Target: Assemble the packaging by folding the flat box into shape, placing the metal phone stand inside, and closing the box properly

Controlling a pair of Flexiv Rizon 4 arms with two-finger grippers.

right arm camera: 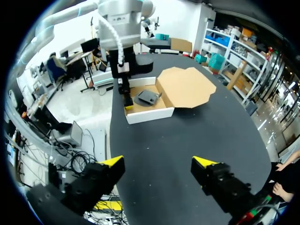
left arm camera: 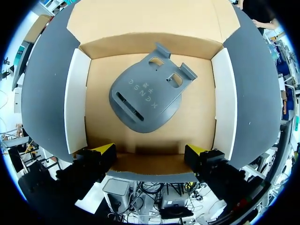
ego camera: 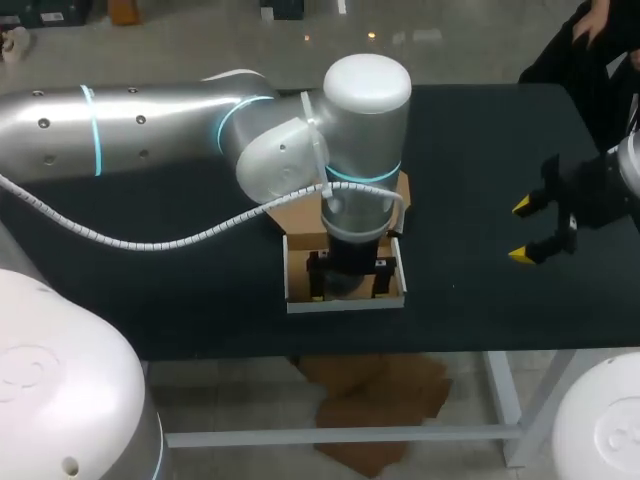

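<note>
Left claw: gaped empty over box.
Right claw: released, empty.
Wrist views only: phone stand lay in box.

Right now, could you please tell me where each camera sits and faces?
Head view: above, behind, looking down on the dark table; left hand at the white-walled cardboard box, right hand aside.
Left wrist view: down into the box at the grey metal phone stand; own yellow tips show.
Right wrist view: past its open hand, across the table at the box.
Both wrist views share the stand.
</note>
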